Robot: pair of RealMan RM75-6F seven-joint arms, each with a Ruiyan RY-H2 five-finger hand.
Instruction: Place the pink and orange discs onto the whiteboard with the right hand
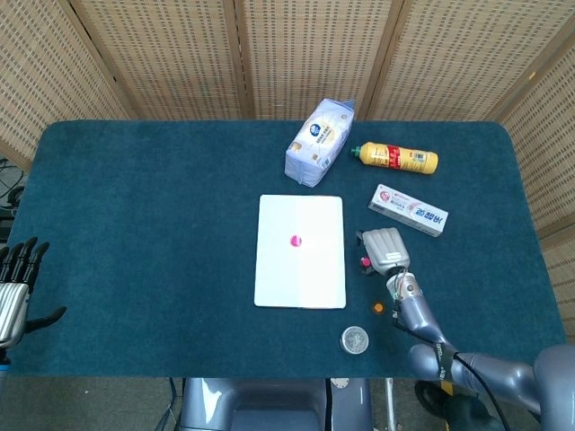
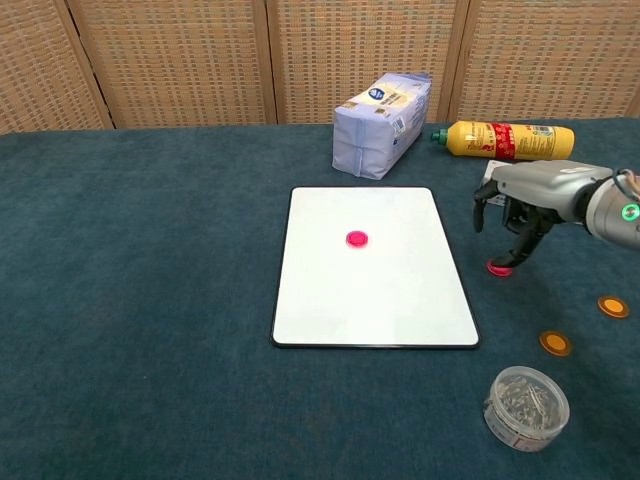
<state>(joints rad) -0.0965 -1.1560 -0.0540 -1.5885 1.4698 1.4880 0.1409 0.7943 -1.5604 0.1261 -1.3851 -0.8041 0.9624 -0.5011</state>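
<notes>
The whiteboard point(image 2: 375, 268) lies flat in the middle of the chest view, and one pink disc point(image 2: 357, 239) already sits on it, in the upper half and a little left of the board's centre line. In the head view the same disc point(image 1: 296, 241) shows near the middle of the board point(image 1: 300, 269).

A second pink disc point(image 2: 497, 267) lies on the blue cloth just to the right of the board, at right centre of the chest view. My right hand point(image 2: 522, 205) hangs directly over it, fingers pointing down and slightly apart, with one fingertip reaching the disc's edge. Whether I have pinched it or only touch it, I cannot tell. In the head view the hand point(image 1: 383, 248) covers most of that disc, which peeps out at its lower left point(image 1: 366, 262).

Two orange discs rest on the cloth toward the lower right of the chest view: one point(image 2: 554, 343) below my hand, the other point(image 2: 613, 306) close to the right edge. A small round clear container point(image 2: 526, 407) stands in the lower right corner, below the nearer orange disc.

Along the top of the chest view, a blue-white packet point(image 2: 382, 124) lies just above the board, and a yellow bottle point(image 2: 505, 140) lies on its side to the right of it. A toothpaste box point(image 1: 409, 209) shows in the head view, right of the board's top corner.

My left hand point(image 1: 16, 285) rests at the lower left edge of the head view, fingers up and spread, holding nothing.
</notes>
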